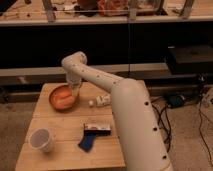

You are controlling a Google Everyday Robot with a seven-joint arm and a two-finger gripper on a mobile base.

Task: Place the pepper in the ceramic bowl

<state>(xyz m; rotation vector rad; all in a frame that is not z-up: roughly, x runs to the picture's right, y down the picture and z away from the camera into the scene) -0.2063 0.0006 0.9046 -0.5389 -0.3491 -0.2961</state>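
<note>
The ceramic bowl, orange-terracotta with a darker rim, sits at the back left of the wooden table. An orange-red shape inside it looks like the pepper. My gripper hangs down from the white arm at the bowl's right rim, just over its inside.
A white cup stands at the table's front left. A blue object and a dark flat packet lie near the front middle. A small white item lies right of the bowl. Dark shelving stands behind the table. Cables lie on the floor at right.
</note>
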